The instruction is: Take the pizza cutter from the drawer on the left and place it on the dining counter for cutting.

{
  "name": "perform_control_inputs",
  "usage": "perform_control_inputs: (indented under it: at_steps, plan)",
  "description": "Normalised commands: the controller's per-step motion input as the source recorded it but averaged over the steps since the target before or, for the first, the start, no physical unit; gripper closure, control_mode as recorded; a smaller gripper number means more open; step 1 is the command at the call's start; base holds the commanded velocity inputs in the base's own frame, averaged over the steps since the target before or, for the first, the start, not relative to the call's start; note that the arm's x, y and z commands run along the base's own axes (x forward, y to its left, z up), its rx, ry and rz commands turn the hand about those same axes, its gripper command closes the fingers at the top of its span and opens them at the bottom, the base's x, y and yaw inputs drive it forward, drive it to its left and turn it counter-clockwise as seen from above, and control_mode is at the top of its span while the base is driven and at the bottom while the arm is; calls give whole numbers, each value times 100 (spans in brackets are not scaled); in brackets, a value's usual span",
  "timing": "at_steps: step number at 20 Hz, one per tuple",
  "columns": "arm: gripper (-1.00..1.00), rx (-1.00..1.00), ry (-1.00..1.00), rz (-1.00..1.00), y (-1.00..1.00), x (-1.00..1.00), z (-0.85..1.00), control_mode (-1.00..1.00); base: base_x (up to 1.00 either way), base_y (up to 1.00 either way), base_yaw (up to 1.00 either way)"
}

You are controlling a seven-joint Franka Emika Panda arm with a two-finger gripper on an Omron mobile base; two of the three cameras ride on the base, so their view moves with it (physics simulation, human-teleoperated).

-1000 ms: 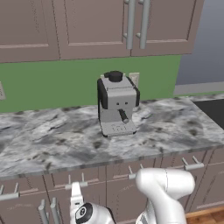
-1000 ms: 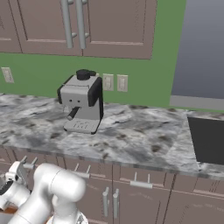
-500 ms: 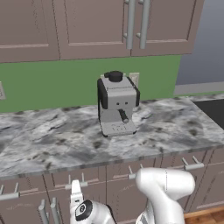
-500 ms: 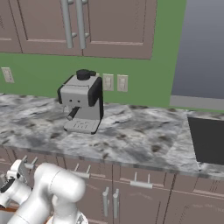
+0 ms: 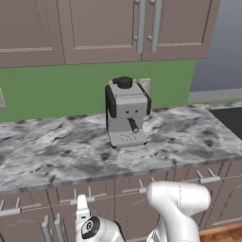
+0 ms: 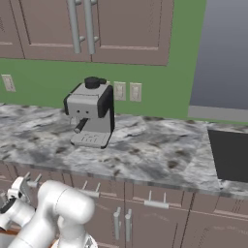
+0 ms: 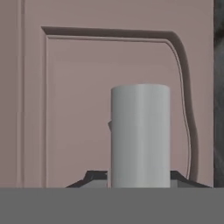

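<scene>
The gripper point(image 5: 82, 204) hung low before the drawer point(image 7: 109, 100), its silver handle point(image 7: 140, 135) close in the hand view; whether the jaws were apart or together could not be told. A coffee machine point(image 5: 126, 112) stood on the counter point(image 5: 56, 151) above.

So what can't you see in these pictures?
- Pizza cutter: unseen; whatever is inside the drawer is hidden behind its shut front, hand view.
- Gripper tips: the silver handle covers the gap between them, hand view, so open or shut is unclear.
- Arm: its lower part is cut off by the bottom edge, left base view.
- Coffee machine: its back is turned away, right base view.
</scene>
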Motion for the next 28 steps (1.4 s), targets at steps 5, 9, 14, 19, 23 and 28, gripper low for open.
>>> perform_control_inputs:
  at_steps: [5, 9, 14, 19, 23, 28]
  plan:
    - [100, 0, 0, 0, 0, -76, 0, -100, 0, 0, 0]
    - [100, 0, 0, 0, 0, -100, 0, -100, 0, 0, 0]
    - [100, 0, 0, 0, 0, -100, 0, -100, 0, 0, 0]
    - [100, 0, 0, 0, 0, -98, 0, -100, 0, 0, 0]
    - [100, 0, 0, 0, 0, -89, 0, -100, 0, 0, 0]
    - [100, 0, 0, 0, 0, -81, 0, -100, 0, 0, 0]
